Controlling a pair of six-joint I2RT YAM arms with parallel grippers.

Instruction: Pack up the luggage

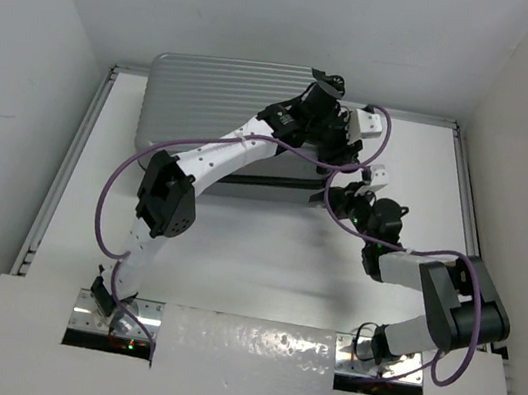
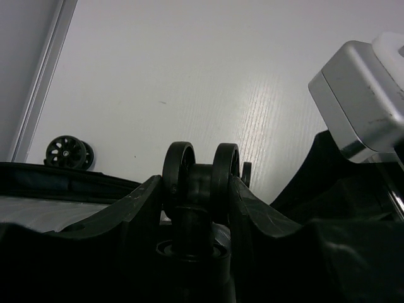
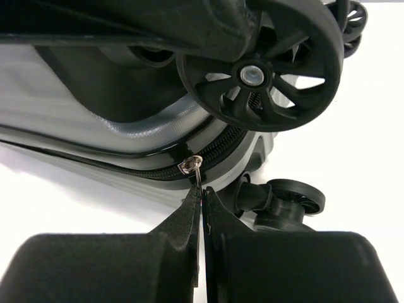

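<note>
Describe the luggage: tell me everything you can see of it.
The luggage is a silver-grey ribbed hard shell lying flat at the far side of the table, ribbed face up. Black spoked wheels sit at its right end, and a dark zipper runs along the seam. The right gripper pinches the metal zipper pull, and the left gripper clamps one twin caster.

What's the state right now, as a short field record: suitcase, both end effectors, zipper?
suitcase: lid down, lying flat at the far side of the table
left end effector: shut on a wheel at the suitcase's right end
right end effector: shut on the zipper pull along the seam
zipper progress: cannot tell from these views
</note>
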